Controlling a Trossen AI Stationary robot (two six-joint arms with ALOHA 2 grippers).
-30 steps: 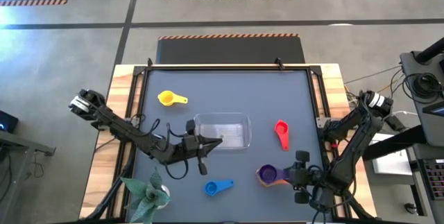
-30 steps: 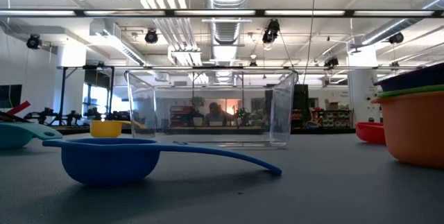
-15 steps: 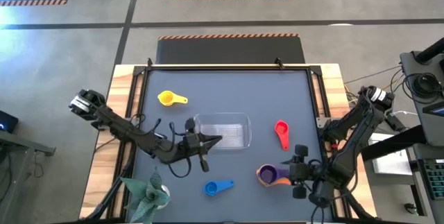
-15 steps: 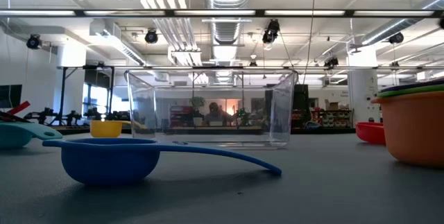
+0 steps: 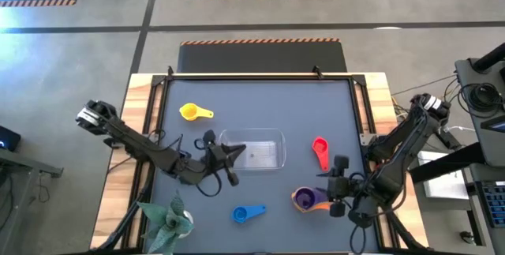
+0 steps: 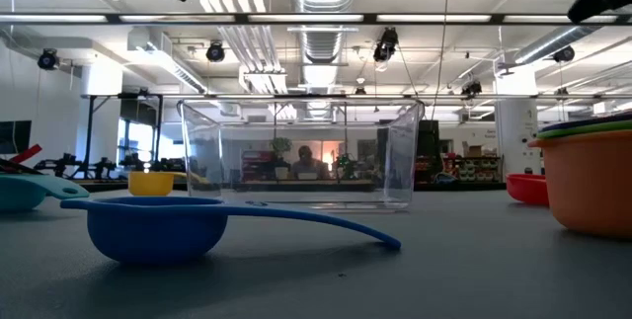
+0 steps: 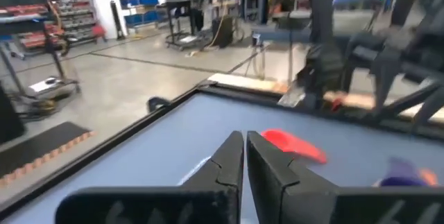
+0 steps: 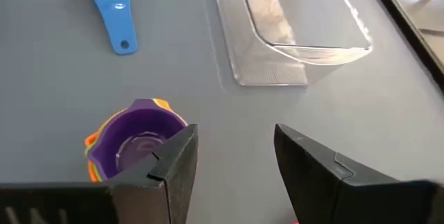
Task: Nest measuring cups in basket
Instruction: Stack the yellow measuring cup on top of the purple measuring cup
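The nested cup stack (image 5: 305,199), purple on top, is seen lower right, just left of the right gripper (image 5: 334,196), which is spread open and empty. The left gripper (image 5: 234,153), closed on nothing, is positioned at the left edge of the basket (image 5: 260,151), mid-frame.

Bright overhead light; wrist blur.

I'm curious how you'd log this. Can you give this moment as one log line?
left gripper: shut, over basket edge | right gripper: open, beside purple cup stack | basket: empty
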